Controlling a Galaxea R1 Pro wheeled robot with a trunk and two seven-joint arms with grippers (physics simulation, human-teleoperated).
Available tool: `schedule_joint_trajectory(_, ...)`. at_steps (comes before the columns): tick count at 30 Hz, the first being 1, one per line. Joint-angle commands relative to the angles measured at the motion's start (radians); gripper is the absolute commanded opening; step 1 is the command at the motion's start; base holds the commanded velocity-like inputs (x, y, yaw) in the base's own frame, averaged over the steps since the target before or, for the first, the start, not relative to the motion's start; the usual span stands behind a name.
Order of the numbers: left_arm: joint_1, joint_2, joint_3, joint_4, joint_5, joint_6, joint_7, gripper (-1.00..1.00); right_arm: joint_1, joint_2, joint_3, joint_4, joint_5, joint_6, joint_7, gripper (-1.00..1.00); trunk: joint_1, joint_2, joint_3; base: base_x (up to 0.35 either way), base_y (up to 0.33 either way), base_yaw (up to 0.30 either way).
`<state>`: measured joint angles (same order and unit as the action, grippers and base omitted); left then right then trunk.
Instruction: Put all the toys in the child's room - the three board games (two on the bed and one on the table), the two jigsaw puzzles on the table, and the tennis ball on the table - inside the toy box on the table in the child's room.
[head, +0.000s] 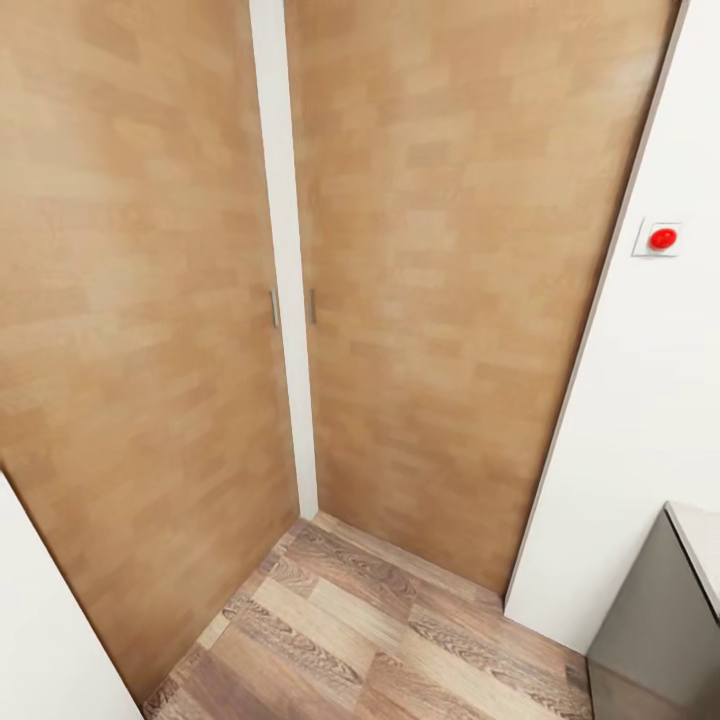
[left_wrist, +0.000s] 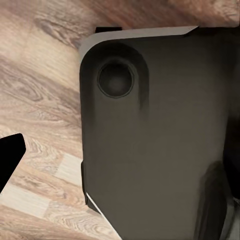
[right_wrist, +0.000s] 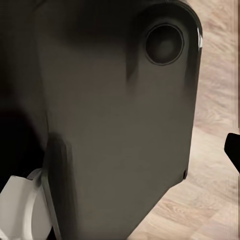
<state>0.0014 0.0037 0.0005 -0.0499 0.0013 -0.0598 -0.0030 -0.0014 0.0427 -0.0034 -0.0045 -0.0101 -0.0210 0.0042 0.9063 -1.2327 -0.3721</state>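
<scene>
Nearest first: of the left hand, just one black fingertip at the picture's edge, so cannot tell whether spread wide or pinched narrow. Same with the right hand: a single dark tip, nothing seen held, opening impossible to judge. Directly beneath both hands, the robot's own dark base, rounded at the corner with a circular recess, and under that the wood-plank floor.

Further out from the hands, ahead and lower, more of the same plank floor running into a corner. To the right of the right hand, low down, a grey cabinet with a pale top; closed as far as can be seen, contents hidden. Above it, a white wall carrying a small plate with a red button. Farthest from the hands, straight ahead, two tall wooden doors meeting at a white strip, each with a slim handle, both shut; cannot tell what lies behind.

As for progress: looks like a stretch of travel or turning, not of handling. Cannot judge from here how many board games, jigsaw puzzles or the tennis ball sit in the toy box, nor where that box and its bench stand relative to either hand. Safest to count the whole tidy-up as unconfirmed.
</scene>
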Motion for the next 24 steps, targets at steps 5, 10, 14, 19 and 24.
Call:
schedule_joint_trajectory(5,0.000,0.015,0.003,-0.017,0.000,-0.002,0.001,1.00,0.000,-0.008,0.000,0.000,0.001,-0.002,0.000,1.00,-0.019,0.035,0.015,0.000,0.000,-0.002)
schedule_joint_trajectory(10,0.000,0.040,0.007,-0.066,0.005,0.005,0.001,1.00,0.000,-0.019,0.001,0.000,0.001,-0.002,-0.001,1.00,-0.038,0.070,0.031,0.000,0.000,0.000)
schedule_joint_trajectory(14,0.000,0.050,0.009,-0.106,0.007,0.012,0.002,1.00,0.000,-0.020,0.004,0.000,0.003,-0.004,-0.001,1.00,-0.054,0.098,0.043,0.000,0.000,0.000)
schedule_joint_trajectory(19,-0.014,0.058,0.010,-0.133,0.007,0.031,0.010,1.00,0.000,-0.021,0.001,0.000,-0.002,-0.006,-0.001,1.00,-0.073,0.133,0.059,0.000,0.000,0.000)
schedule_joint_trajectory(24,-0.069,0.073,0.011,-0.142,0.009,0.079,0.030,1.00,0.000,-0.021,0.000,0.000,-0.004,-0.007,-0.001,1.00,-0.092,0.168,0.074,0.000,0.000,0.000)
